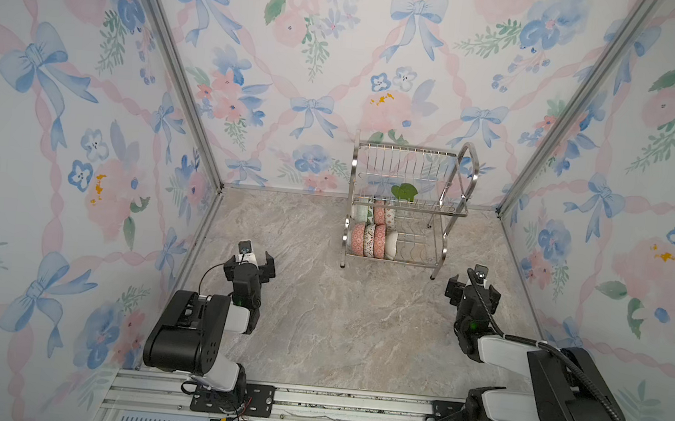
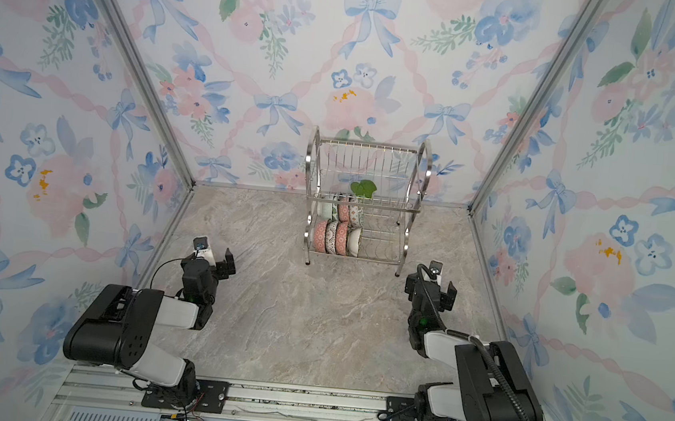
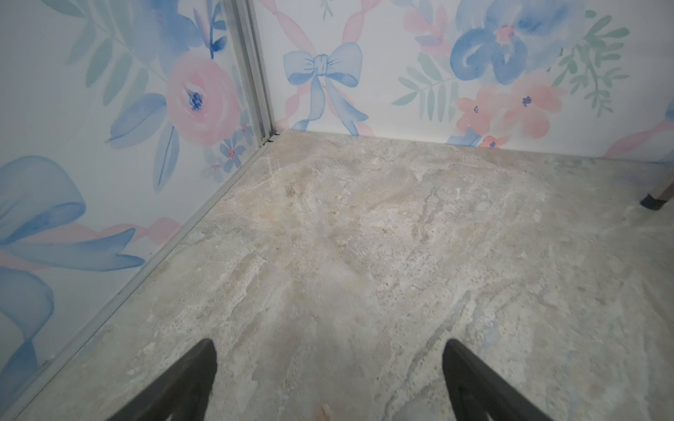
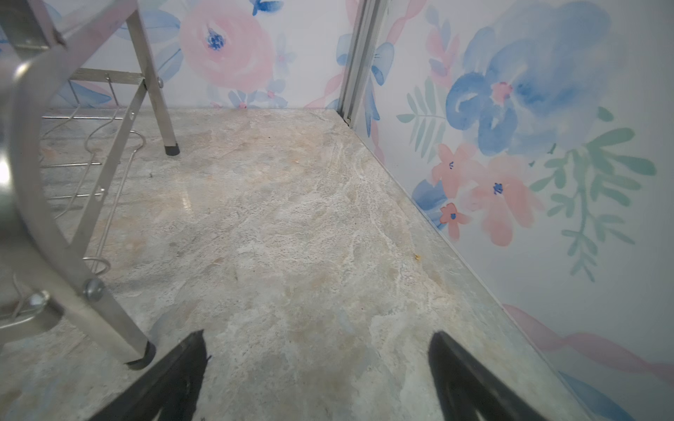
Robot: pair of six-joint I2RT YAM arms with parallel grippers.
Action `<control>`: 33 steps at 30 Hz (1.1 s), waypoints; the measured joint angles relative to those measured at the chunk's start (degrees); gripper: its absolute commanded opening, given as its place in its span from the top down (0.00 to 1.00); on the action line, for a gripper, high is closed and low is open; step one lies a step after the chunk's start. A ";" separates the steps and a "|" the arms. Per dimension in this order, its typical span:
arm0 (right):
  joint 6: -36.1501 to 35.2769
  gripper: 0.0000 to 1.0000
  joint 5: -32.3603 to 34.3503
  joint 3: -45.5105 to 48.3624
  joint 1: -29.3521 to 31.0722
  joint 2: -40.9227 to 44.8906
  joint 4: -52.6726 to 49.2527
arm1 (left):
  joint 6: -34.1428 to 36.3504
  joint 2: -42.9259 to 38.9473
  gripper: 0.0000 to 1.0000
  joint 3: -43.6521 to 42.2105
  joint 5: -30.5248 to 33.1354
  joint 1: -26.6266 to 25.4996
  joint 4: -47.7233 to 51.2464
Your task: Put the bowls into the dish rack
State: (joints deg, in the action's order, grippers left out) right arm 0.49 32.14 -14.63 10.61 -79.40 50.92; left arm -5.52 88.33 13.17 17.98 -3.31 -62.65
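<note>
**Bowls racked, both hands wide and empty**

The bowls (image 1: 371,239) (image 2: 335,236) stand on edge in two rows at the left end of the dish rack's (image 1: 471,169) (image 2: 425,165) lower tier. One green leaf-shaped object (image 1: 404,192) (image 2: 363,188) sits higher, on the upper tier. The rack stands at the back of the tabletop (image 1: 338,324), close to the floral rear wall and right of centre.

Only the top views show the bowls. The right wrist view catches the rack (image 4: 109,320) close up: its legs, rubber feet and bare wire dividers. The left wrist view catches a single rack foot (image 3: 654,202) at its edge, and otherwise the tabletop (image 3: 328,237) running into a corner.

The left hand (image 1: 250,265) (image 3: 330,346) is at the left, well apart from the rack, jaws spread wide with nothing between them. The right hand (image 1: 472,290) (image 4: 318,335) is just beside the rack's near right leg, equally wide and empty.
</note>
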 measured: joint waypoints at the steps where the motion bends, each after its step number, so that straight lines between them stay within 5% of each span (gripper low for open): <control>1: -0.50 0.04 -0.63 0.17 0.00 -1.99 3.10 | 0.02 0.28 0.02 -0.48 -0.33 -0.02 0.15; 8: -3.67 0.03 -5.62 2.82 0.00 -12.72 17.90 | 1.75 0.50 0.02 0.39 -2.91 -0.46 -3.23; 16: -1.51 0.03 -9.55 -5.90 -4.15 -10.54 8.33 | 2.14 0.50 0.02 0.42 -3.96 -0.46 -3.69; 33: 0.15 0.04 -12.26 -6.14 -5.27 -9.97 3.69 | 2.14 0.50 0.02 0.42 -4.15 -0.46 -3.69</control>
State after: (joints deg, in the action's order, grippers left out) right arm 0.64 19.88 -20.78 5.34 -89.36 54.61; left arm -3.38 88.84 13.58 13.82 -3.77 -66.35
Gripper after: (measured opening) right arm 0.965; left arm 0.980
